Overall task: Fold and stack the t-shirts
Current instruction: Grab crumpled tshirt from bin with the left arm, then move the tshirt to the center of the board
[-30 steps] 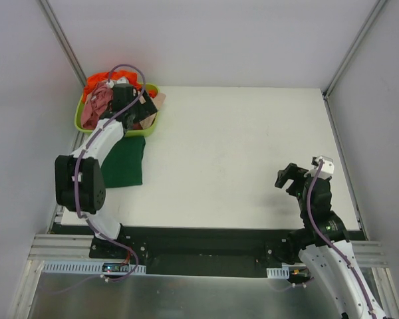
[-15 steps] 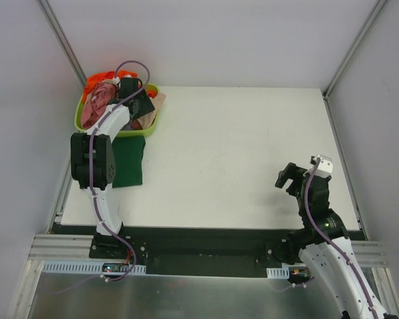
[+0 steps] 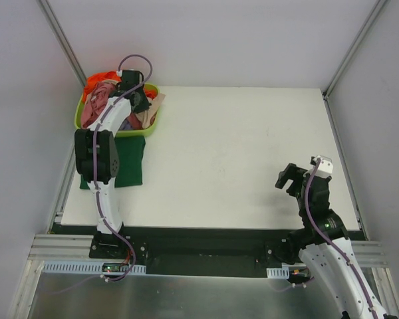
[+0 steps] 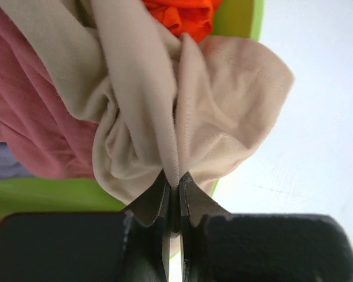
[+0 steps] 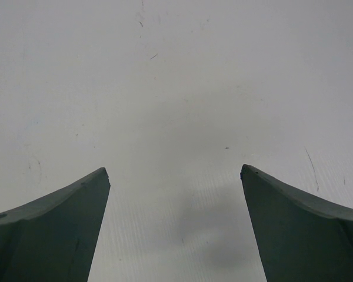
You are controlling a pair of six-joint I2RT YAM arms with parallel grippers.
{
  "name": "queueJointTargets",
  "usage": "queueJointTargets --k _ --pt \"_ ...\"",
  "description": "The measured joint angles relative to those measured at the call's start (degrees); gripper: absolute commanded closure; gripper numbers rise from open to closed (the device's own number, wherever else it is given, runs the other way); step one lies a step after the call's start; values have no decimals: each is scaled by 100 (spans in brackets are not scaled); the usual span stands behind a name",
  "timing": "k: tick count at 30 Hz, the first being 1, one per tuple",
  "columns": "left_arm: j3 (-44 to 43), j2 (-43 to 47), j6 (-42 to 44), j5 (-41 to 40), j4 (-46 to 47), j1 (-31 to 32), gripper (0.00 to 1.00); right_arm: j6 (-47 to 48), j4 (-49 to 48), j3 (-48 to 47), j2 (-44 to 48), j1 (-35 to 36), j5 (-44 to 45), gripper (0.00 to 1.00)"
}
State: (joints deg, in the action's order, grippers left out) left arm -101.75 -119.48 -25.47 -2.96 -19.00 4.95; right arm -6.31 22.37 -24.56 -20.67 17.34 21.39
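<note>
At the far-left corner of the counter (image 3: 239, 153) my left tool (image 4: 173, 176) pinches the beige t-shirt (image 4: 223, 111); my wide right tool (image 5: 173, 170) sits well apart.

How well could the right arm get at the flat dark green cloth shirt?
Probably not: the table between is bare, but the dark green shirt lies at the left edge, partly under the left arm, across from the open right gripper.
</note>
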Motion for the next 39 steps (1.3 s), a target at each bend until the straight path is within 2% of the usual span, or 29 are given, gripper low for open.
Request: queueJointTargets --k 4,9,14,20,27,33,39 --pt "4 466 245 175 -190 70 100 -2 15 0 26 -2 -2 4" --pt "-55 1576 557 498 -291 254 100 -2 24 0 37 0 -44 4" --pt "-573 2518 741 1058 -260 339 100 -2 31 0 107 -2 -83 4" --pt "-1801 2667 835 1364 -127 341 100 -4 42 0 243 -2 -92 4" --pt "-2286 2706 667 1711 164 372 100 -4 39 0 254 -2 -129 4" --pt "-2592 2686 -57 2999 588 374 100 -7 39 0 249 0 -136 4" --pt "-2820 2625 -1292 4830 1786 686 100 -7 39 0 321 -2 -157 4"
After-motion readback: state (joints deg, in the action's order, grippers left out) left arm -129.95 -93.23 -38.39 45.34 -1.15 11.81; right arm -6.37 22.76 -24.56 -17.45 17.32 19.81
